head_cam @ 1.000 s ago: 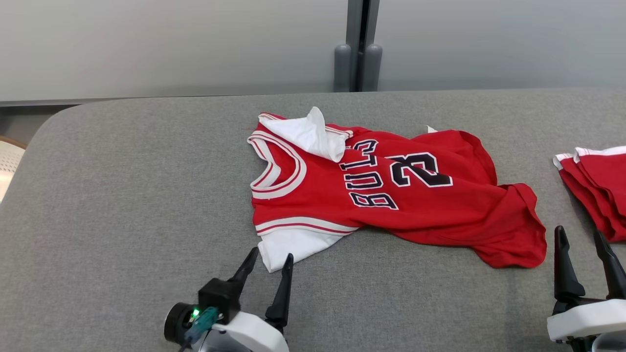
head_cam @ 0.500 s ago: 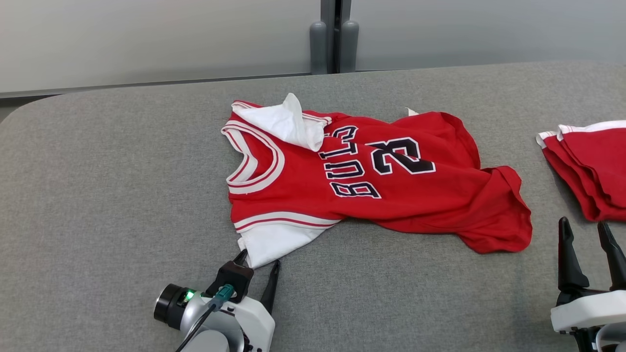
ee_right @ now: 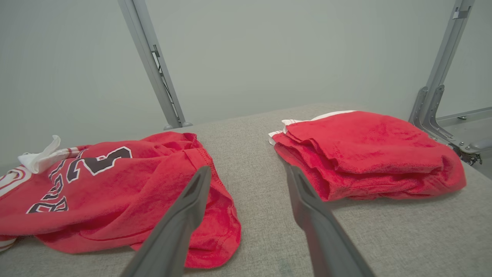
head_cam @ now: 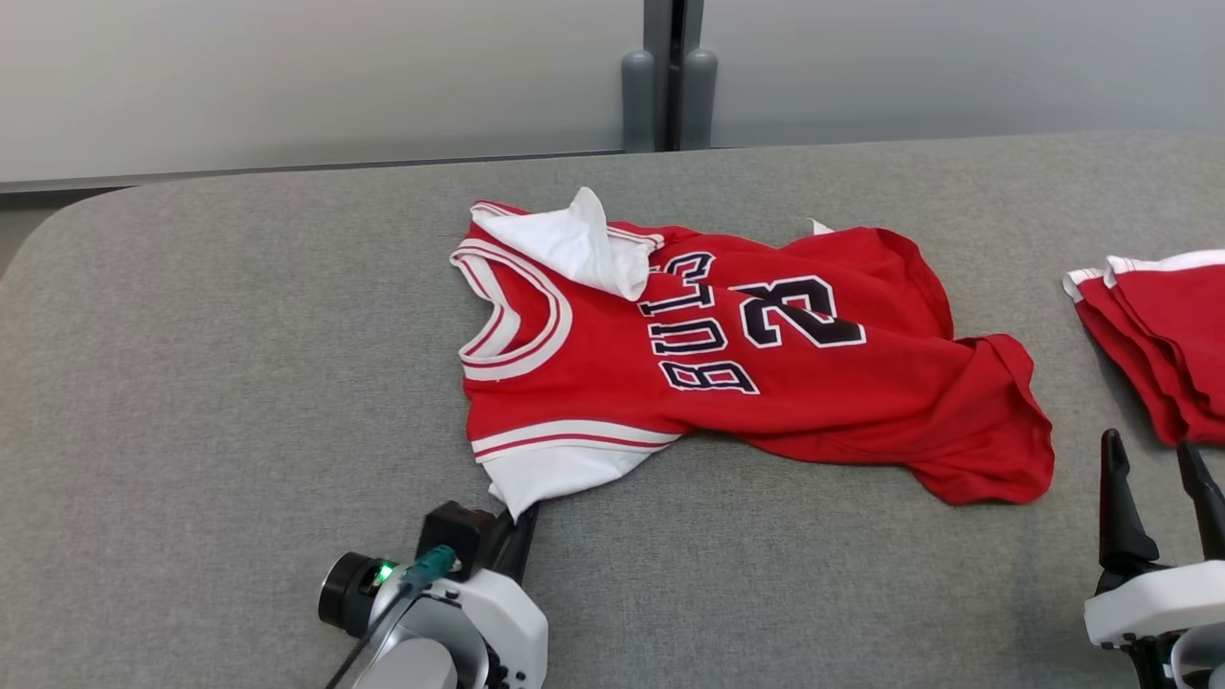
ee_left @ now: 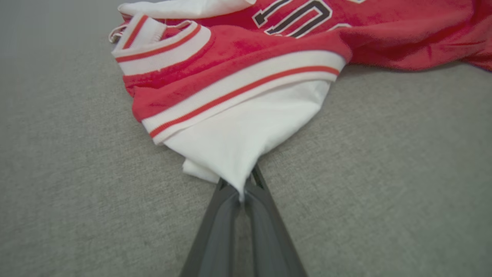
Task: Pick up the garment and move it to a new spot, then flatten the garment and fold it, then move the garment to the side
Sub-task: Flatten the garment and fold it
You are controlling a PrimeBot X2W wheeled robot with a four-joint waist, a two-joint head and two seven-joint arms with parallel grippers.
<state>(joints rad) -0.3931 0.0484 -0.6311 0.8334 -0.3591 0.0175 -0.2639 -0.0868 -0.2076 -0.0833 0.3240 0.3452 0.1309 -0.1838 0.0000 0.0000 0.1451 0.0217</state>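
Note:
The garment [head_cam: 766, 373] is a red jersey with white sleeves and dark "BULLS 23" lettering, lying crumpled across the middle of the grey table [head_cam: 239, 364]. My left gripper [head_cam: 512, 522] sits at its near white sleeve and is shut on the sleeve's tip; in the left wrist view the white cloth [ee_left: 246, 138] is pinched between the closed fingers [ee_left: 265, 219]. My right gripper [head_cam: 1158, 478] stands open at the lower right, apart from the jersey's hem [ee_right: 207, 215], with nothing between its fingers [ee_right: 184, 215].
A stack of folded red garments [head_cam: 1168, 344] lies at the table's right edge, also in the right wrist view [ee_right: 365, 154]. A grey wall with a vertical post [head_cam: 670, 77] stands behind the table. The table's rounded left corner is at the far left.
My left gripper has moved down onto the white sleeve and closed on its tip. The head camera shifted slightly. The right gripper stays open.

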